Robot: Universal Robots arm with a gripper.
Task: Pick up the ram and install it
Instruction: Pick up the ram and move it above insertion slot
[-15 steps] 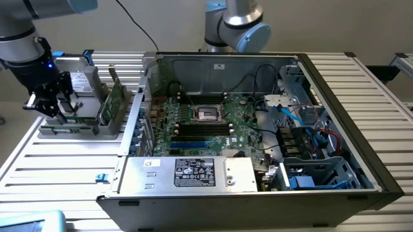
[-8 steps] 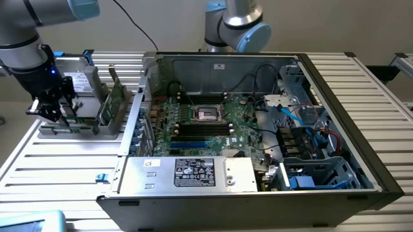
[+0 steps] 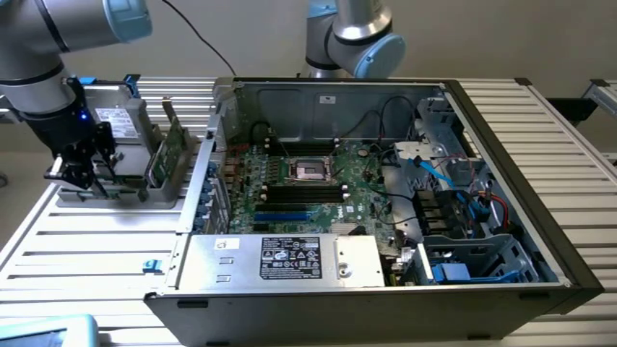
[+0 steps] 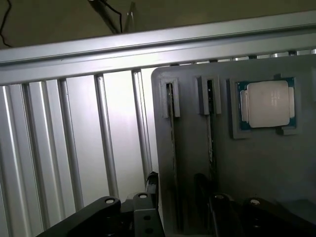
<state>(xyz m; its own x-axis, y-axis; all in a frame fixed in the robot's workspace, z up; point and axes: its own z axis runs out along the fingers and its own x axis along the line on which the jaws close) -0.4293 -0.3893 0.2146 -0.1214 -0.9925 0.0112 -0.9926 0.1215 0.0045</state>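
Two rams stand on edge in narrow slots of a grey holder (image 4: 197,173): one ram (image 4: 171,148) and a second ram (image 4: 211,133) beside it. My gripper (image 4: 173,217) hovers just above the holder, open, its black fingers (image 4: 106,215) wide apart. The first ram's edge runs into the gap between them and nothing is held. In the exterior view my gripper (image 3: 85,181) hangs over the near end of the holder (image 3: 115,196), at the exterior view's left of the open computer case (image 3: 501,181). Black memory slots (image 3: 303,191) lie on the motherboard.
A square silver processor (image 4: 268,103) sits in a recess of the holder next to the rams. Taller green cards (image 3: 159,155) stand upright in the holder. A second robot arm (image 3: 352,36) stands behind the case. The table is slatted aluminium (image 4: 74,148).
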